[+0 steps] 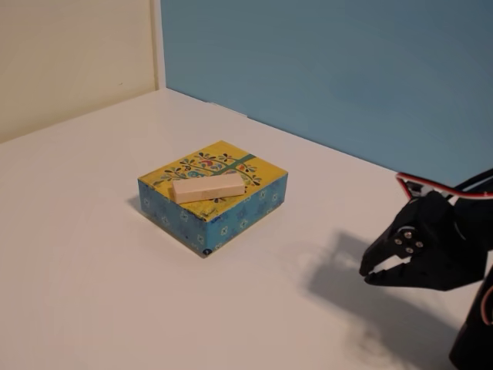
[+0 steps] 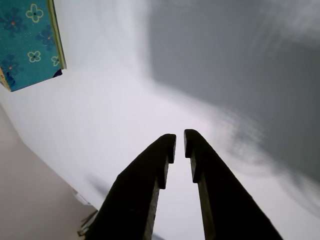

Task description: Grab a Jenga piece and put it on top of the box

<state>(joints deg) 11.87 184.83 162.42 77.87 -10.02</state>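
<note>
The light-tan Jenga piece (image 1: 208, 187) lies flat on the yellow tree-patterned top of the box (image 1: 231, 208), near its front-left part. The box stands on the white table, left of centre in the fixed view. My black gripper (image 1: 367, 274) hovers low over the table at the right, well apart from the box, its tips pointing left toward it. Its jaws are almost together with only a thin gap and hold nothing. In the wrist view the gripper (image 2: 179, 142) points at bare table, and a blue flower-patterned side of the box (image 2: 27, 45) shows at the top left. The Jenga piece is out of that view.
The white table (image 1: 92, 254) runs to a cream wall (image 1: 69, 54) at the left and a blue wall (image 1: 331, 69) behind. Red and white wires (image 1: 431, 186) loop over the arm at the right edge. The arm's shadow falls on the table under the gripper.
</note>
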